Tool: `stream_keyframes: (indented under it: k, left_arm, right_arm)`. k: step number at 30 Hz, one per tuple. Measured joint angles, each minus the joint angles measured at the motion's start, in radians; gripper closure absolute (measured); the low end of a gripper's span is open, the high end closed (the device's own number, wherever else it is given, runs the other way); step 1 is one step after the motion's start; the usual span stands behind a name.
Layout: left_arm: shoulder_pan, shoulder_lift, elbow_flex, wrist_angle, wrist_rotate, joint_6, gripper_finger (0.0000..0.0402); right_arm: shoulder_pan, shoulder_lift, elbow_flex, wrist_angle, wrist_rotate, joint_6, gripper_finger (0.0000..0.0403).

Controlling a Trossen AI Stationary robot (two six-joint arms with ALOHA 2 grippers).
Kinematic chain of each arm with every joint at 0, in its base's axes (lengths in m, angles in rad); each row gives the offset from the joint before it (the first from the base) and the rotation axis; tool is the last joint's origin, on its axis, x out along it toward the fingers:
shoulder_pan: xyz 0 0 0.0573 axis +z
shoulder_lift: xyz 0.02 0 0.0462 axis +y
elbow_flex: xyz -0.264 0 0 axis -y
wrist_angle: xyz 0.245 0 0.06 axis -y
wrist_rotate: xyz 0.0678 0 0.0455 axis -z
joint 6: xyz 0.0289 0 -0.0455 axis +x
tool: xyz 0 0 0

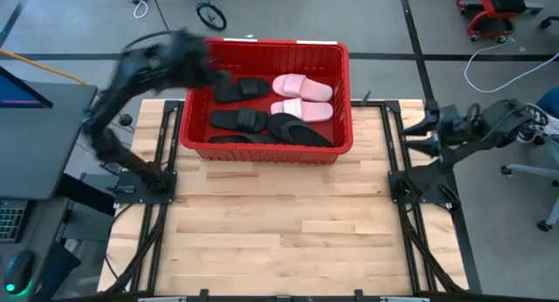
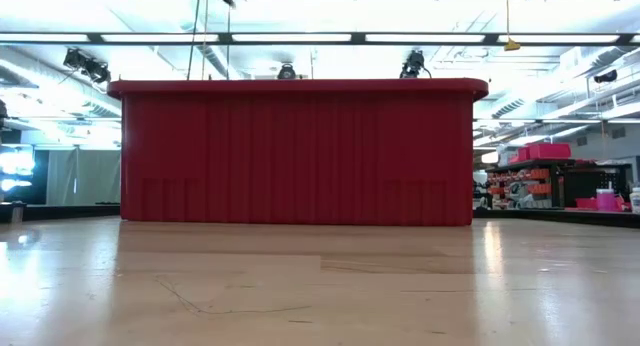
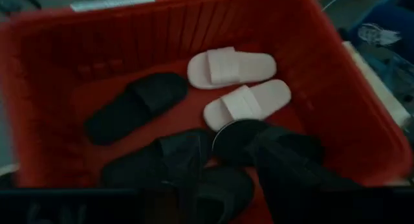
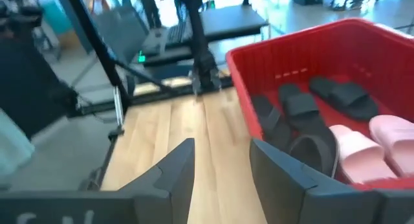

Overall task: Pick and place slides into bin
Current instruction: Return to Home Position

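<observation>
The red bin (image 1: pixel 266 152) stands at the table's far middle; the low view shows its near wall (image 2: pixel 297 151). Inside lie two pale pink slides (image 1: pixel 303 86) (image 1: pixel 302 110) at the right and several black slides (image 1: pixel 243 89) (image 1: pixel 301 129), some overlapping. They also show in the left wrist view: pink slides (image 3: pixel 231 66), black slides (image 3: pixel 136 104). My left gripper (image 1: pixel 210 71) hovers, blurred, above the bin's far left part. My right gripper (image 4: pixel 221 149) is open and empty, off the table's right edge (image 1: pixel 432 127), pointing toward the bin.
Bare wooden tabletop (image 1: pixel 279 223) lies between the bin and the near edge. Black arm mounts (image 1: pixel 148 184) (image 1: pixel 419 188) stand at both sides. A monitor (image 1: pixel 26 92) is off to the left. Cables and chairs are on the floor beyond.
</observation>
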Motion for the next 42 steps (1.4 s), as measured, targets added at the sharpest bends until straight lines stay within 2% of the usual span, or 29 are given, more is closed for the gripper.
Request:
stream_keyframes:
  k: [6,8,10,15,20,27,31,33,37,42]
  left_arm:
    - [-0.182,-0.275,-0.062,-0.093,-0.102,-0.006,0.0261]
    - [-0.248,-0.358,-0.112,-0.074,-0.187,0.026,0.0264]
    - [-0.303,-0.436,-0.189,-0.059,-0.236,0.078,0.0264]
    - [-0.381,-0.625,-0.487,0.007,-0.190,0.071,0.0257]
    - [-0.455,-0.848,-0.889,0.392,-0.148,0.144,0.0247]
    - [-0.521,-1.089,-1.372,0.982,-0.106,0.250,0.0246]
    - [-0.547,-1.164,-1.568,1.251,-0.072,0.280,0.0253]
    - [-0.561,-1.187,-1.643,1.333,-0.034,0.280,0.0256]
    - [-0.594,-1.209,-1.781,1.511,0.006,0.288,0.0261]
    - [-0.628,-1.207,-1.986,1.861,0.007,0.311,0.0264]
  right_arm:
    - [0.000,-0.090,-0.067,0.000,0.047,-0.033,0.0249]
    - [0.000,-0.122,-0.143,0.068,0.070,-0.073,0.0249]
    - [0.000,-0.160,-0.256,0.212,0.065,-0.128,0.0249]
    - [0.000,-0.298,-0.564,0.701,-0.088,-0.254,0.0249]
    - [0.000,-0.426,-0.822,1.010,-0.117,-0.247,0.0249]
    - [-0.001,-0.511,-1.094,1.298,-0.119,-0.172,0.0249]
    - [-0.001,-0.509,-1.228,1.485,-0.119,-0.132,0.0249]
    - [-0.001,-0.510,-1.276,1.581,-0.124,-0.131,0.0249]
    - [-0.001,-0.503,-1.283,1.562,-0.135,-0.135,0.0249]
    - [-0.001,-0.503,-1.281,1.557,-0.149,-0.144,0.0249]
